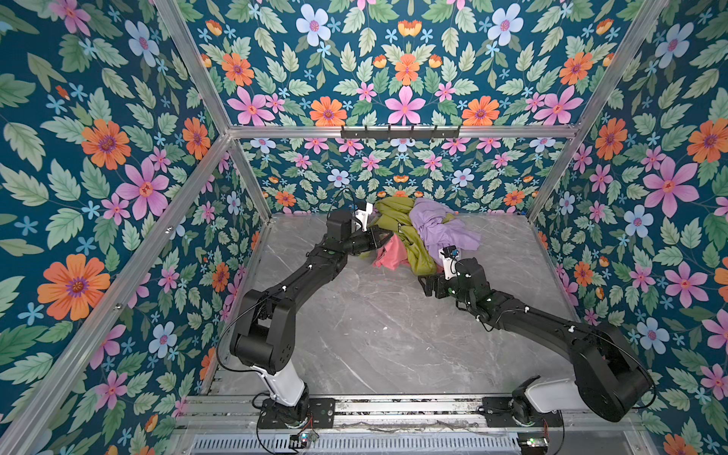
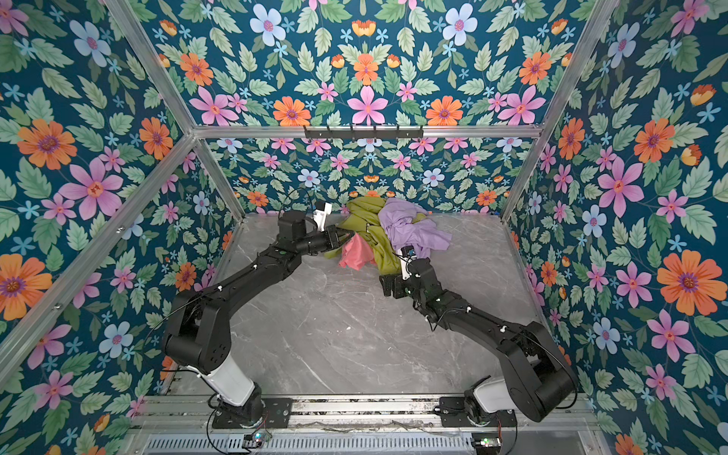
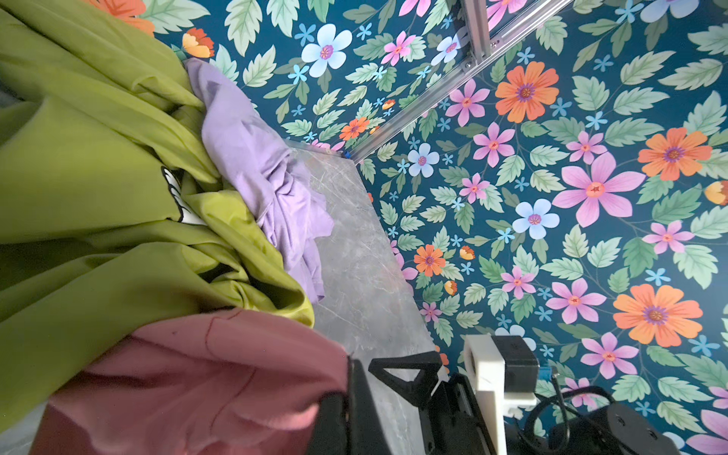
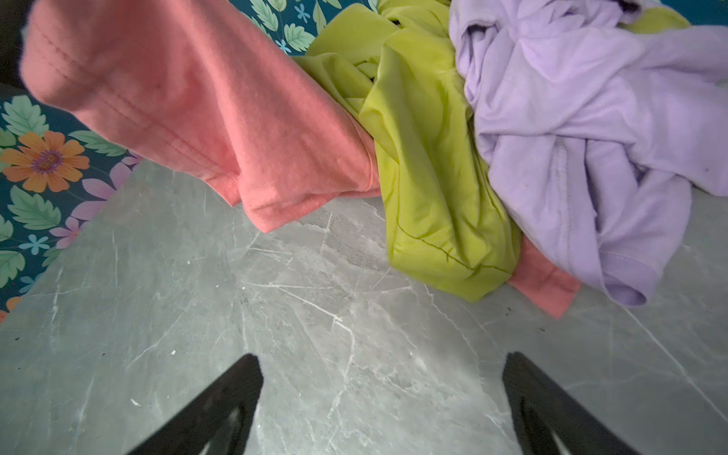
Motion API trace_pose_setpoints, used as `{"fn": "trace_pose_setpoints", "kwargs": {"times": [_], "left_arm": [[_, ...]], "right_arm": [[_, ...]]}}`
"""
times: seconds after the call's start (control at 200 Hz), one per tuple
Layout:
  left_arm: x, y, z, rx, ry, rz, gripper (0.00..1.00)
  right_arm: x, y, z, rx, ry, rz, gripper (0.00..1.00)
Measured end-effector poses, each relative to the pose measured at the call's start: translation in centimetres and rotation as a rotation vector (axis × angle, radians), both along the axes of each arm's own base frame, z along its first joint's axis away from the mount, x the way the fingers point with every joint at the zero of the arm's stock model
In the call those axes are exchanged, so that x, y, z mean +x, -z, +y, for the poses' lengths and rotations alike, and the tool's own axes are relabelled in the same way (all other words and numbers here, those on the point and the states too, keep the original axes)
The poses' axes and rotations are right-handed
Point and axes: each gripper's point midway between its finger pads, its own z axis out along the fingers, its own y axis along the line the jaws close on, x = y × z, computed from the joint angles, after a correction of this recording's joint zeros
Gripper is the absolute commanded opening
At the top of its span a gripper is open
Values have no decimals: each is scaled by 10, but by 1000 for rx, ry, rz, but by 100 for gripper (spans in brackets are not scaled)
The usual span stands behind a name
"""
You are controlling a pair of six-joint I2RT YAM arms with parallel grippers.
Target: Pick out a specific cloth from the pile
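The pile lies at the back of the grey marble table [image 1: 374, 327]: a large olive-green cloth [image 1: 407, 246] with a lilac-purple cloth [image 1: 441, 228] on top. The salmon-pink cloth [image 1: 388, 256] [image 4: 197, 110] hangs out at the pile's left side, and another bit of it [image 4: 545, 285] peeks out under the green and lilac folds. My left gripper [image 1: 384, 238] [image 3: 348, 384] is shut on a raised fold of the pink cloth [image 3: 205, 374]. In front of the pile, my right gripper [image 1: 427, 285] [image 4: 380, 362] stands open over bare table, holding nothing.
Floral walls and aluminium frame posts [image 1: 244, 173] enclose the table on three sides. A black hook rail [image 1: 400, 132] runs along the back wall. The pile's far edge lies close to the back wall. Bare marble [image 2: 335, 335] stretches between the two arms.
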Motion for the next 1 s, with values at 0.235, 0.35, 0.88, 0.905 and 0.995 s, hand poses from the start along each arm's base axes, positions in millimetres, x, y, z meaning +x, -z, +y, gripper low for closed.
{"fn": "trace_pose_setpoints", "kwargs": {"times": [0.235, 0.35, 0.88, 0.905, 0.995], "left_arm": [[2, -10, -6, -13, 10, -13, 0], [2, -10, -7, -19, 13, -2, 0], [-2, -15, -8, -30, 20, 0, 0], [-2, -15, -8, -30, 20, 1, 0], [-3, -15, -8, -31, 19, 1, 0]], "right_arm": [[6, -18, 19, 35, -40, -29, 90], [9, -21, 38, 37, -74, -30, 89], [54, -12, 83, 16, -103, -19, 79], [55, -11, 84, 13, -103, -17, 79], [60, -8, 87, 12, -103, -15, 75]]}}
